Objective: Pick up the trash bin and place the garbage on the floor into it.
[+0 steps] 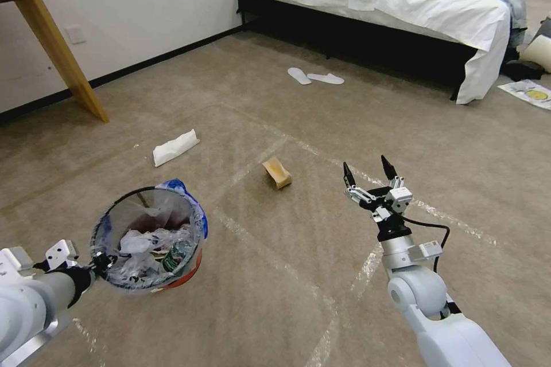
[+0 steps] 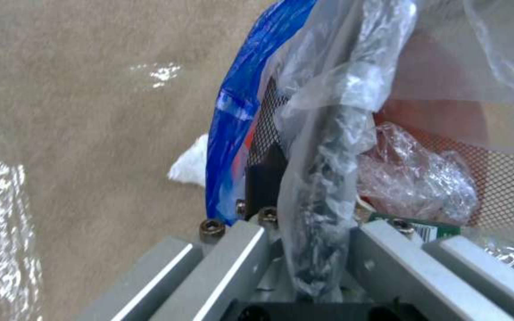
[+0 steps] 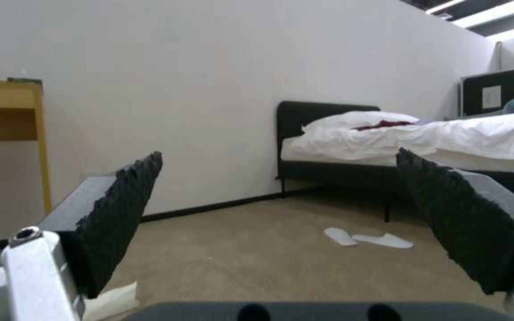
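Left gripper (image 1: 96, 261) is clamping the trash bin (image 1: 150, 236) rim, holding it above the floor (image 1: 275, 275). Right gripper (image 1: 370, 169) is hovering near the brown carton (image 1: 277, 172), jaws apart.

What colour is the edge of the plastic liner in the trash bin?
Blue. The liner edge shows best in the left wrist view, beside the trash bin.
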Tool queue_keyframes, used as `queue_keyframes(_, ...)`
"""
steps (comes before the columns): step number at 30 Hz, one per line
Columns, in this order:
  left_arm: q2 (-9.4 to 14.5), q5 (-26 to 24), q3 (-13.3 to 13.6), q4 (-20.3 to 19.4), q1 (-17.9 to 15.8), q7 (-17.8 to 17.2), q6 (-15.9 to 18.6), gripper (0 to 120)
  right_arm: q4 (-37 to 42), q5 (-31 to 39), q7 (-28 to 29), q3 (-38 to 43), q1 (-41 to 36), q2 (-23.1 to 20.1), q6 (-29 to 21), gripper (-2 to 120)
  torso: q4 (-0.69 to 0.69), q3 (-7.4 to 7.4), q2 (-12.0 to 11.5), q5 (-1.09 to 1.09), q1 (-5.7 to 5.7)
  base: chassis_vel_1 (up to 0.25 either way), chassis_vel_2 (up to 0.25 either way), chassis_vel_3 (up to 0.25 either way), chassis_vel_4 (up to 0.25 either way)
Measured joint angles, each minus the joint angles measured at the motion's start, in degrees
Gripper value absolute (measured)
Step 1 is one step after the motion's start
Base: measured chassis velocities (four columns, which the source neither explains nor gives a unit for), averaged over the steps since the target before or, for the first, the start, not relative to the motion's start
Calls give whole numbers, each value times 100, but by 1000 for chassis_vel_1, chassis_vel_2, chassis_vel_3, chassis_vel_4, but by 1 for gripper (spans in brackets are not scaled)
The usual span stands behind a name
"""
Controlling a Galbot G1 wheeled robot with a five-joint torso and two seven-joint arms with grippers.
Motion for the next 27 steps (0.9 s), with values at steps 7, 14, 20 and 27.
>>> queue_keyframes(7, 7, -4, -5, 0, 3, 0, -3, 0, -5, -2, 6, 6, 14, -16, -1, 100, 1, 0, 0, 0, 0, -128, 133, 134, -135)
queue_keyframes(14, -22, 13, 40, 2, 1, 3, -6, 0, -21, -7, 6, -11, 25, -30, -1, 100, 1, 0, 0, -1, 0, -129, 138, 123, -140)
queue_keyframes(20, 26, 11, 58, 58, -59, 5, -23, 0, -100, -47, 10, -81, 69, -13, 29, 100, 1, 0, 0, -2, 0, -155, 132, 147, -136)
queue_keyframes(27, 23, 16, 136, 132, -144, 3, -45, 0, -206, -73, 11, -132, 170, -36, 155, 100, 0, 0, 0, 0, 1, -154, 153, 148, -162)
